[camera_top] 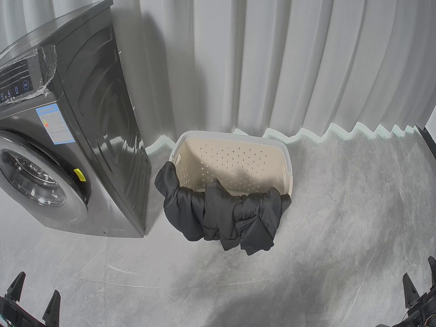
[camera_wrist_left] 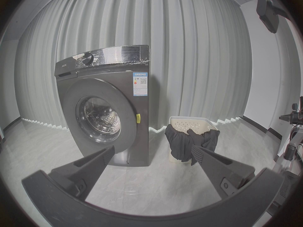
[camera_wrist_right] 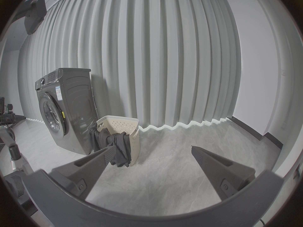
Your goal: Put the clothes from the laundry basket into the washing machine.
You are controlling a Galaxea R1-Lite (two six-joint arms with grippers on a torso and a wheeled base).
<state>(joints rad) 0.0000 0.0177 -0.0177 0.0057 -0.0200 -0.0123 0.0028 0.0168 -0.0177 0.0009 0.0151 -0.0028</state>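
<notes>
We judge the task to be at its very start. The dark clothes (camera_top: 222,219) hang bunched over the near rim of the laundry basket (camera_top: 236,160), spilling down its outer wall toward the floor (camera_top: 318,250), and nothing grips them. The washing machine (camera_top: 91,114) stands just beside the basket, at the basket's 9 o'clock, and its round door (camera_top: 36,178) looks ajar.

In the head view the left hand (camera_top: 36,291) sits at 7 o'clock and the right hand (camera_top: 418,273) at 5 o'clock. Both are low, well apart from the basket, with their fingers spread and nothing between them.

As we read it, the next move calls for two things. The door must be swung open before any cloth can go in, and the left hand is the nearer one for that. Then a hand has to come down on the bunched fabric at the rim. A pinch there should lift it without tipping the basket, though trailing sleeves may snag on the rim.
</notes>
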